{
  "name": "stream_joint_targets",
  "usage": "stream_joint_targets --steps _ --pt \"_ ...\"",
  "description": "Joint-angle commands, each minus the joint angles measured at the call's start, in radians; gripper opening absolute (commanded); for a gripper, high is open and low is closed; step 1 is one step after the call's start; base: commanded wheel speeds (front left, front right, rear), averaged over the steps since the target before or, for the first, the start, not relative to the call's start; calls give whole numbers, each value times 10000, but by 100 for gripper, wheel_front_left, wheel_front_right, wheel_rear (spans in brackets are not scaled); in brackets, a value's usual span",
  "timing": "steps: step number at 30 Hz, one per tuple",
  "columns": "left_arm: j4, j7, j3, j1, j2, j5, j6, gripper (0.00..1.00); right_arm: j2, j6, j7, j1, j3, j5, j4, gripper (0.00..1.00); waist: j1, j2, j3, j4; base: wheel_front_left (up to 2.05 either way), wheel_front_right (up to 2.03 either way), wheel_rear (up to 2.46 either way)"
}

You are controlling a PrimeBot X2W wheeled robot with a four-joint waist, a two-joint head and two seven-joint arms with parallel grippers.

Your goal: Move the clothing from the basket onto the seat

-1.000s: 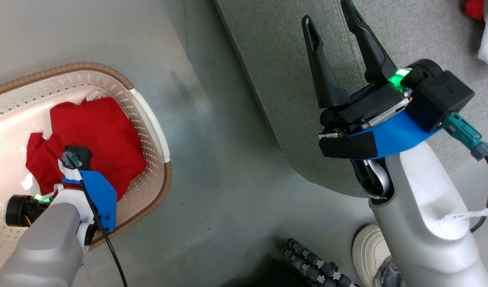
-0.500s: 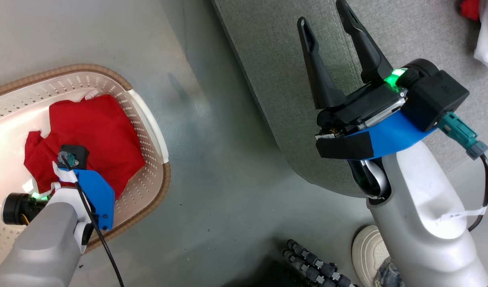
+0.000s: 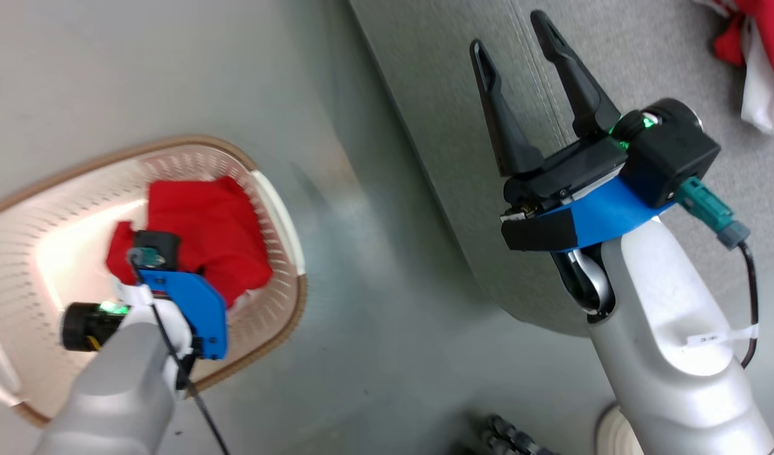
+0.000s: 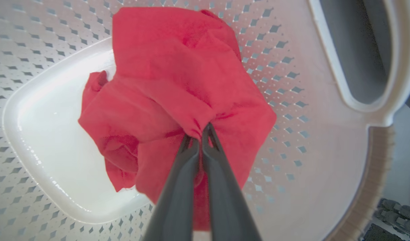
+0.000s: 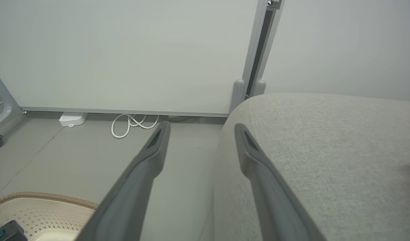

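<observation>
Red garment (image 4: 171,77) is clamped betw. L fingers (image 4: 179,187) at tips, w/ basket (image 4: 318,134) seen round them. R fingers (image 3: 503,120) are held apart, sofa (image 3: 437,82) seen beneath them.

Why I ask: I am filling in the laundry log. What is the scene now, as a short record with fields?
left gripper: shut on the red garment, fabric bunched at its fingertips
red garment: inside the basket
right gripper: open, holding nothing, over the edge of the sofa
second garment: red and white, lying on the sofa
progress: one garment on the sofa, one not yet out of the basket
</observation>
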Motion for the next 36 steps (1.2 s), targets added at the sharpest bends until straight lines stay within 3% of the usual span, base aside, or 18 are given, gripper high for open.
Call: stream_joint_targets --steps 1,19,27,36 --pt "71 -235 -4 80 -268 -88 -110 0 2 1 -55 255 -89 -208 133 100 0 0 -934 767 0 0 0" --pt "343 -2377 -482 568 -2156 -324 -1089 0 -5 1 934 2349 -349 -1115 734 100 0 0 -5240 3059 0 0 0" --pt "-316 -2515 -1137 207 -2468 -424 -1166 0 -42 1 1366 3457 -515 -1062 655 100 0 0 -6630 3695 0 0 0" --pt "-1263 -2361 -1806 -658 -2529 -842 -1148 0 -18 1 1702 4162 -539 -988 379 100 0 0 -7177 4015 0 0 0"
